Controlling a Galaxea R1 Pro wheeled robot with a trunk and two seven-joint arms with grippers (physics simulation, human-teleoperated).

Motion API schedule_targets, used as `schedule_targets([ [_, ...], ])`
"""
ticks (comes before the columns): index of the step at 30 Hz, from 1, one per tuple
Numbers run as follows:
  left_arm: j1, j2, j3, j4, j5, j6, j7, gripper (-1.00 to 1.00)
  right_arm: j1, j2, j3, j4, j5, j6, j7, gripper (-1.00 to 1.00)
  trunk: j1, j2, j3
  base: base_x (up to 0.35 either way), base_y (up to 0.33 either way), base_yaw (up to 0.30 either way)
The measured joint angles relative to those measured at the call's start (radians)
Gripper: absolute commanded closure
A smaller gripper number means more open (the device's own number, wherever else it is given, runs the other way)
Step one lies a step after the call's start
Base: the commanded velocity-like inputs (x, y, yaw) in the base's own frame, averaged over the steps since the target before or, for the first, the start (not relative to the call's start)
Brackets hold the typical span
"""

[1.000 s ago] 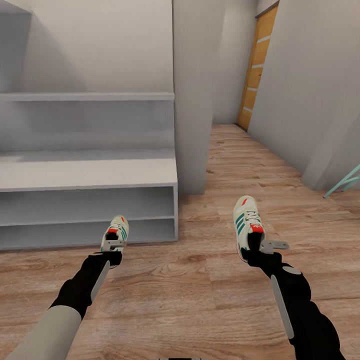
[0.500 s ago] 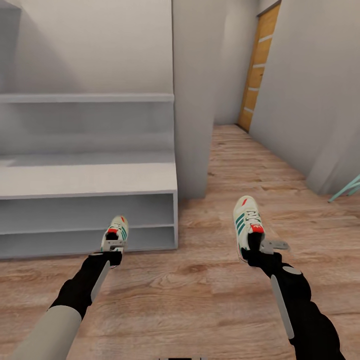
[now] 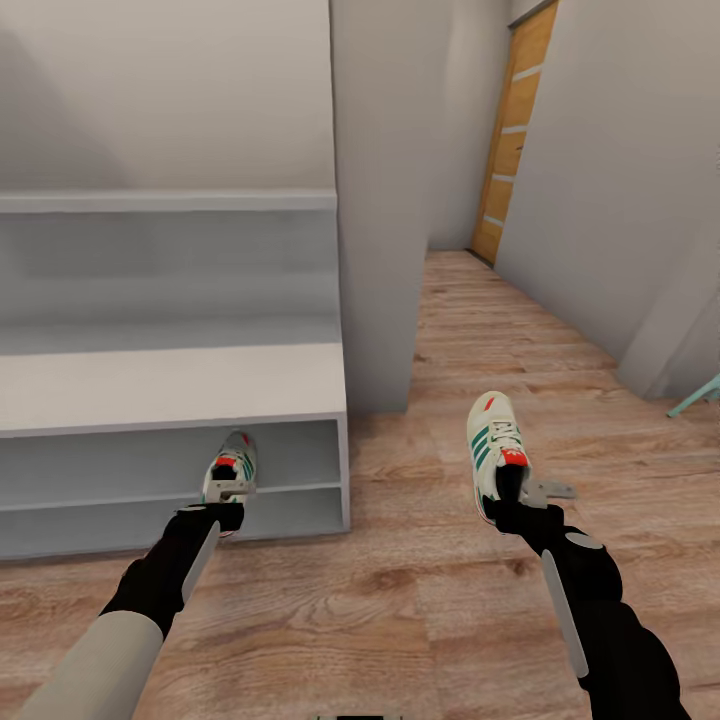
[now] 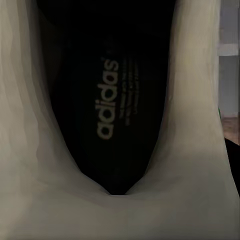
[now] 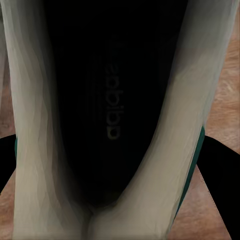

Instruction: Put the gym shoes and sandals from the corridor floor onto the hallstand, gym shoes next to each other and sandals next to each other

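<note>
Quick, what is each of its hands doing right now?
Left gripper: closed on the heel of a gym shoe, held up.
Right gripper: closed on the heel of the other gym shoe, held up.

Each hand [image 3: 229, 491] [image 3: 512, 488] grips a gym shoe [image 3: 236, 458] [image 3: 493, 438]

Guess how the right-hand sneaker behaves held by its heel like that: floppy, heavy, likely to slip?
The right gym shoe juts out from the right claw without sagging, so probably stiff and light. The grip seems to sit at the heel collar, toe far out, so it may pivot downward. The right wrist view shows a thin collar wall; it could deform.
</note>
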Motion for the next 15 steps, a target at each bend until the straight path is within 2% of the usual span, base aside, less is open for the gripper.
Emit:
schedule_targets([
  [13,0.0,0.001,0.001,0.0,-0.001,0.0,-0.001,1.0,0.0,0.0,0.0,0.0,0.0,-0.001,0.0,1.0,0.0,0.0,0.0,0.342,0.006,-0.005],
  [15,0.0,0.002,0.001,0.0,-0.001,0.0,-0.001,1.0,0.0,0.0,0.0,0.0,0.0,-0.001,0.0,1.0,0.0,0.0,0.0,0.181,0.022,0.0],
])
